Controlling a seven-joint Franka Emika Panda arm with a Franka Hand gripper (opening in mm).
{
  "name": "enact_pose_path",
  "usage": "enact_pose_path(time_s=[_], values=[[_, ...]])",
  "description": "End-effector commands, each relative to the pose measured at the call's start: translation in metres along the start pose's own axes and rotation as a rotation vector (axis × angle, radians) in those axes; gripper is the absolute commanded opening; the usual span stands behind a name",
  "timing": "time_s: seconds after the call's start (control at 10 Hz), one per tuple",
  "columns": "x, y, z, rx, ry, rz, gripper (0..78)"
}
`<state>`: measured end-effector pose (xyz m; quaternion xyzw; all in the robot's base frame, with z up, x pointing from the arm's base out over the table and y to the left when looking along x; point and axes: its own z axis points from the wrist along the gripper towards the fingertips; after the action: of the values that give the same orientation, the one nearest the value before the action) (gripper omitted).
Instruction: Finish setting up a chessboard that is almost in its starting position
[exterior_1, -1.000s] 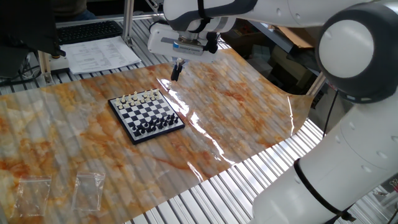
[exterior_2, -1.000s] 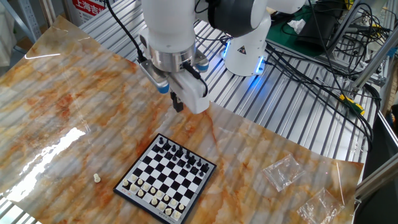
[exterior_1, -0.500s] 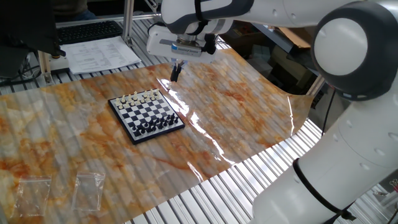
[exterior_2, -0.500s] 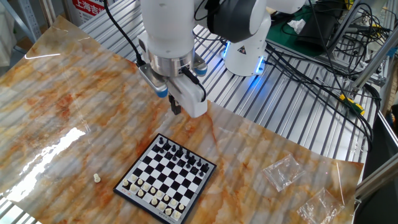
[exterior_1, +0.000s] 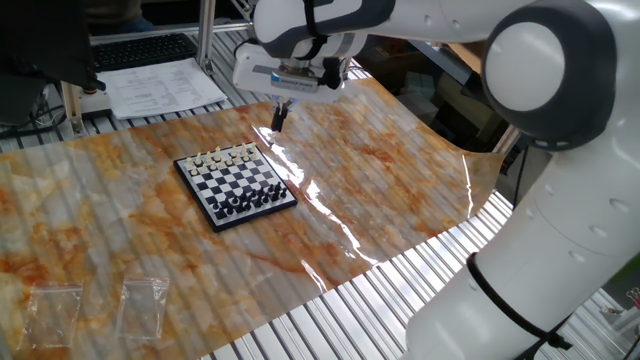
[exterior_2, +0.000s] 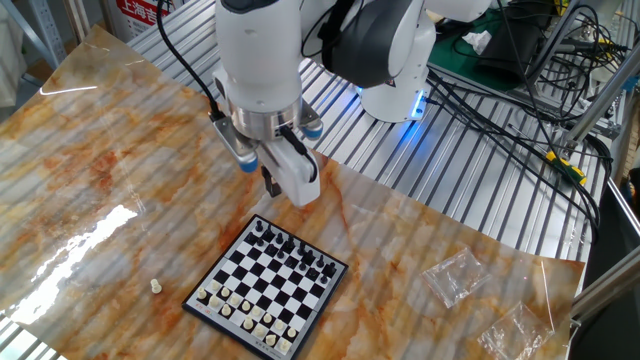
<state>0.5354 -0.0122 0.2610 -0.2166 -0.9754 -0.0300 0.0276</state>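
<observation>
Black fingertips of the gripper (exterior_2: 271, 184), drawn close together with nothing visible between them, hang in the air above the marbled orange table cover (exterior_2: 90, 160), just off the black-piece edge of the chessboard (exterior_2: 267, 286); whether the jaws are fully closed cannot be told at this size. Arm: white, reaching in from the far side of the table. Chessboard: small, checkered, dark-bordered, flat on the cover near the middle of the table, white pieces along one edge and black along the opposite. Stray item: one small white piece (exterior_2: 156, 286) lying on the cover beside the board's white-piece side, apart from it. Step in hand, by judgement: travel toward a pickup, nothing yet carried. Next move, by judgement: carry the gripper across the board to the stray piece, open the jaws, descend straight over it and close gently, since the piece is tiny and could roll or tip. Change from the earlier frames: gripper has shifted sideways, toward the stray-piece side; board and stray piece unmoved. Also present: two clear plastic bags (exterior_2: 450, 276) on the cover, well apart from the board.
</observation>
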Motion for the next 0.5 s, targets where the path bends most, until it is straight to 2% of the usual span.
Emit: enact_pose_path(time_s=[0.1,0.5], values=[[-0.0008,0.0007,0.0037,0.008,-0.008,0.032,0.0],[0.0073,-0.0032,0.0068,0.009,-0.013,0.045,0.0]])
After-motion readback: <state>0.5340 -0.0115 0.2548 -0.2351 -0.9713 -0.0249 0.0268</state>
